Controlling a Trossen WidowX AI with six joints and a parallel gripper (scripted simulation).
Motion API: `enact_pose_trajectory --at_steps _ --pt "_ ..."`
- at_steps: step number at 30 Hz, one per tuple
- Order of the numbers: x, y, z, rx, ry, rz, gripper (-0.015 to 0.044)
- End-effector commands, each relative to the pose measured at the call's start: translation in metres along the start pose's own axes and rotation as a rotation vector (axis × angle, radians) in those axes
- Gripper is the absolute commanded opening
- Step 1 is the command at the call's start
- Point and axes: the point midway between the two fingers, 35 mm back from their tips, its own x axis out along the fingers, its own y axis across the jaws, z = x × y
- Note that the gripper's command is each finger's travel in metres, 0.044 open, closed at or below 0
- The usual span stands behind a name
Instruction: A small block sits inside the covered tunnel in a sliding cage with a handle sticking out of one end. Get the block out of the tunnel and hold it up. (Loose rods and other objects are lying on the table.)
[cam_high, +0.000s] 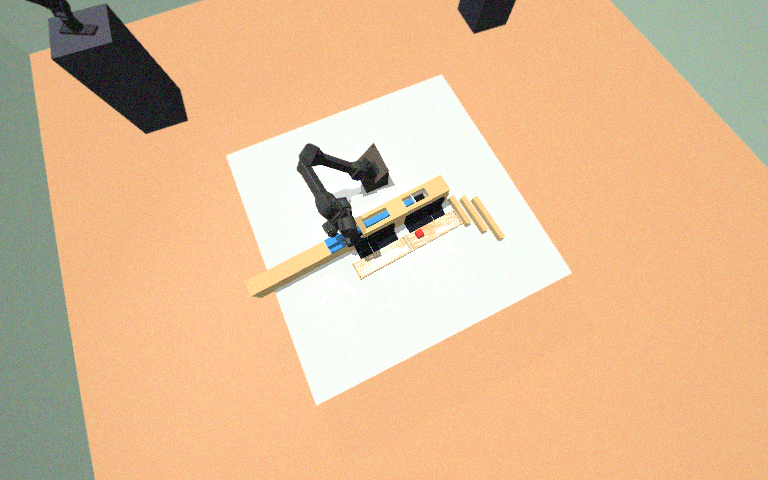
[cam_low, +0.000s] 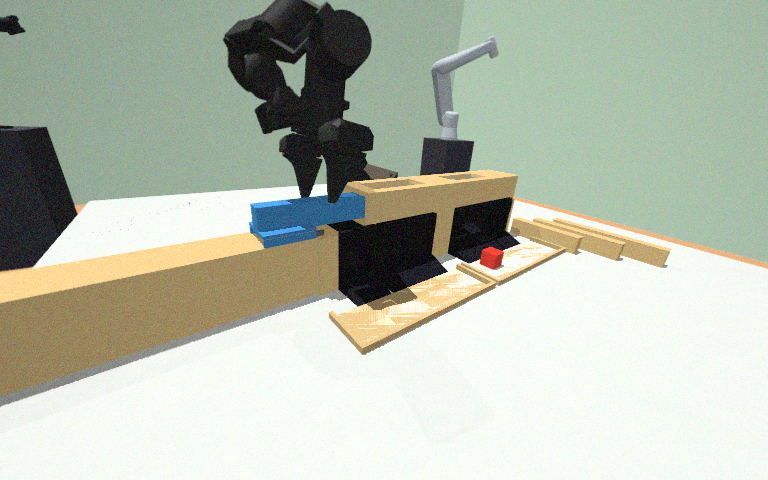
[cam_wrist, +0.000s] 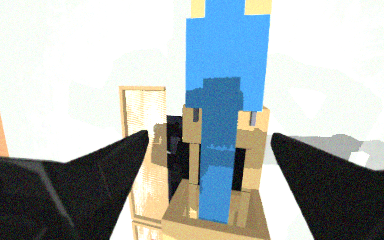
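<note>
Claw (cam_high: 352, 242) (cam_low: 320, 198) (cam_wrist: 209, 136) wide open, nothing gripped, fingers pointing down on either side of blue handle bar (cam_high: 334, 243) (cam_low: 305, 209) (cam_wrist: 227, 60). Bar sticking out of tan tunnel (cam_high: 397, 211) (cam_low: 441, 193) (cam_wrist: 215, 231), more blue visible through roof slots. Outer end above long tan beam (cam_high: 294, 267) (cam_low: 169, 277), in line with tunnel. Red block (cam_high: 419, 233) (cam_low: 491, 257) already out of tunnel, not held up: down in farther shallow tray (cam_high: 447, 225) (cam_low: 535, 254), alongside tunnel. Nearer tray (cam_high: 385, 258) (cam_low: 413, 311) (cam_wrist: 145, 190) end to end with that one. Three loose rods (cam_high: 481, 215) (cam_low: 589, 240) on counter (cam_high: 424, 311) (cam_low: 226, 396), past tunnel's far end.
</note>
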Motion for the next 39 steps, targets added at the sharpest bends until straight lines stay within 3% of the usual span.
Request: enact_pose_trajectory --at_steps 1,15,28,33,36,39 --pt "0.007 -0.002 -0.002 -0.004 0.005 -0.003 0.044" --pt "0.028 -0.007 -0.006 -0.004 0.002 -0.002 0.044" --pt "0.023 -0.005 -0.004 0.0 -0.001 -0.001 0.0099" --pt "0.023 -0.005 -0.004 0.0 -0.001 -0.001 0.0065" --pt "0.023 -0.005 -0.007 0.0 -0.001 -0.001 0.0" --pt "0.023 -0.005 -0.014 -0.001 0.001 -0.001 0.0"
